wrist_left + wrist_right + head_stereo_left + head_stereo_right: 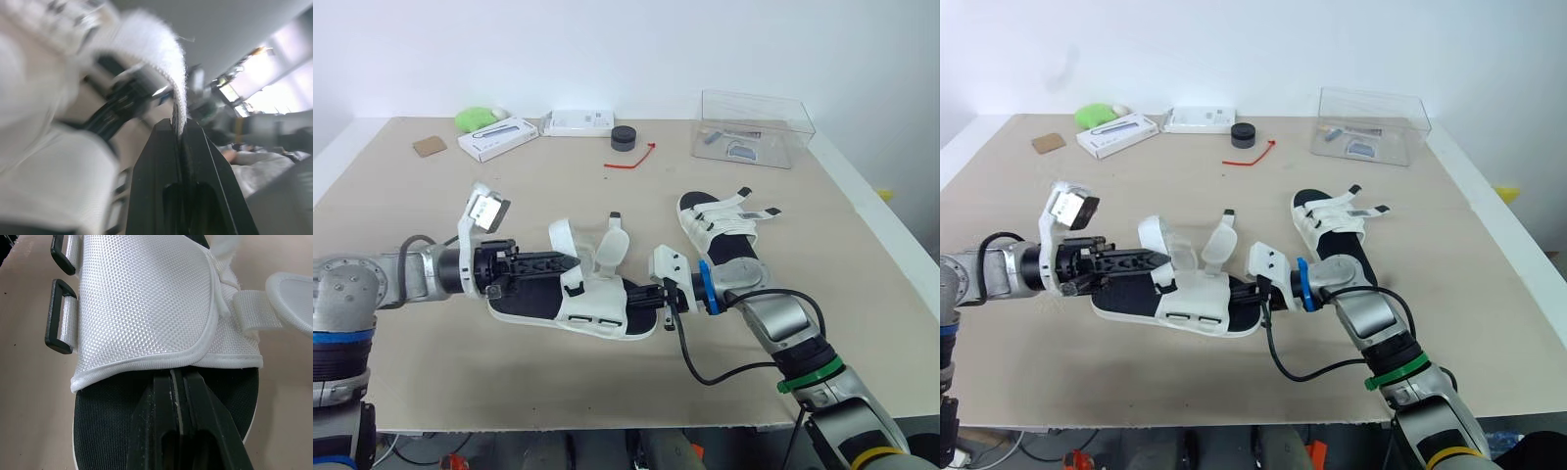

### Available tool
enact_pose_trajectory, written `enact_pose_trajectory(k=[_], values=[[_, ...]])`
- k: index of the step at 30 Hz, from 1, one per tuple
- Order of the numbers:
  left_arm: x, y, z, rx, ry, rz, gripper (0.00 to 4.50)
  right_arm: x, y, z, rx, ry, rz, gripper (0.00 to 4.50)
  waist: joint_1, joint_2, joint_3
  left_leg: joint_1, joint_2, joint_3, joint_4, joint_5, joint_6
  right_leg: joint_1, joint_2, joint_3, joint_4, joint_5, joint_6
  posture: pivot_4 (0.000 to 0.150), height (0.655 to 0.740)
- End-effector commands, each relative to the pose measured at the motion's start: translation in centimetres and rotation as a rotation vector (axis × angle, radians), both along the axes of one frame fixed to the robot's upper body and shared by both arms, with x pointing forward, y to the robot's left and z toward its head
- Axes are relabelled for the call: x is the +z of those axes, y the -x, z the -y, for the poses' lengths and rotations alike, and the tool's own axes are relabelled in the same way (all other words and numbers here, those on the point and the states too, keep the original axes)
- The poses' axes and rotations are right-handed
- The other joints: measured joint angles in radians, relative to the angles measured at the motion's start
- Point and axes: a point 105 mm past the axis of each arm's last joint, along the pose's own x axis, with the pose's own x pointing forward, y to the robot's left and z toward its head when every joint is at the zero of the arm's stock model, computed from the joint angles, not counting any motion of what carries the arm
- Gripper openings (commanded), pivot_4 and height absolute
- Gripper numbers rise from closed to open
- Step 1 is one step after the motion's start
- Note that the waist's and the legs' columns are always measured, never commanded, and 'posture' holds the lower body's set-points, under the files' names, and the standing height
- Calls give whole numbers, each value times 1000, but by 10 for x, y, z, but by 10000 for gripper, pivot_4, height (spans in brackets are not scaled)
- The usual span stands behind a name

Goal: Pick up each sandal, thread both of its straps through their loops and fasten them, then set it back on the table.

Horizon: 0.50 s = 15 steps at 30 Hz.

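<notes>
Two white fabric sandals with black footbeds are in view, the second sandal to the right and farther. Two flat white rectangular boxes sit far left, the second box right of the first. One each: green rounded lump, brown cardboard square, black round puck, thin red tie, and a clear plastic box far right.

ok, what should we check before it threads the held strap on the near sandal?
1. Left gripper jaws shut on strap: ok.
2. Right gripper jaws shut at the upper of the near sandal; whether they actually grip it: cannot tell.
3. Both black loops empty, ready to take a strap: ok.
4. Second strap standing up, unfastened: ok.
5. Far sandal lying apart from the work: ok.
</notes>
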Motion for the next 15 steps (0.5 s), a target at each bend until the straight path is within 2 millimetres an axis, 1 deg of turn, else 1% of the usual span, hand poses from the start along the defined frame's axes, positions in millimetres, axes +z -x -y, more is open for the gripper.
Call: enact_pose_trajectory(k=[1, 3, 5, 11, 15], values=[[-6, 3, 4, -49, -23, 3, 620, 4, -2, -1, -11, 2, 28, 0, 0, 0, 0, 0, 0, 0, 0, 0, 0, 0, 0, 0, 0, 0, 0, 1500, 7400], [-14, 1, 6, -55, -36, -2, 620, 4, -2, -1, -14, 0, 29, 0, 0, 0, 0, 0, 0, 0, 0, 0, 0, 0, 0, 0, 0, 0, 0, 1500, 7400], [-17, -5, 7, -51, -33, -8, 620, 4, -1, 0, -17, -1, 29, 0, 1, 0, 0, 0, 0, 0, 0, 0, 0, 0, 0, 0, 0, 0, 0, 1500, 7400], [-17, -16, 6, -46, -30, 5, 620, 2, 2, 2, -22, 3, 27, 0, 1, 0, 0, 0, 0, -1, 0, 0, 0, 0, 0, 0, 0, 0, -1, 1500, 7400], [-11, -22, 7, -44, -6, 11, 620, 2, 3, 3, -25, 5, 25, 0, 2, 0, 0, -1, 0, -1, 0, 0, 0, 0, 0, 0, 0, 0, -1, 1500, 7400]])
